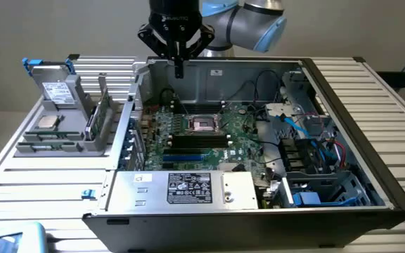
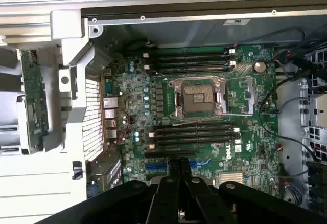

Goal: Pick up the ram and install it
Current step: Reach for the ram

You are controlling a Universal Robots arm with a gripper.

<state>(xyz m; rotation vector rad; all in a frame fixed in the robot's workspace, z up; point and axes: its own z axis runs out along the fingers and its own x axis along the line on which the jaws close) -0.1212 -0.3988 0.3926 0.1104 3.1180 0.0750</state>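
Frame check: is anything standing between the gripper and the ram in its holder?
Nothing visible from above. The shut gripper hangs over the open case; the ram stands on edge in the grey holder outside it, top edge uncovered. The case's side wall lies between them sideways.

The exterior view stands well back from the open computer case (image 1: 343,124), raised and tilted down, facing the gripper (image 1: 179,71) from across the case. The wrist view sits right behind the gripper, looking straight down past it, far nearer. Both views share the motherboard (image 2: 127,81) and the CPU socket (image 2: 198,97) beneath the gripper.
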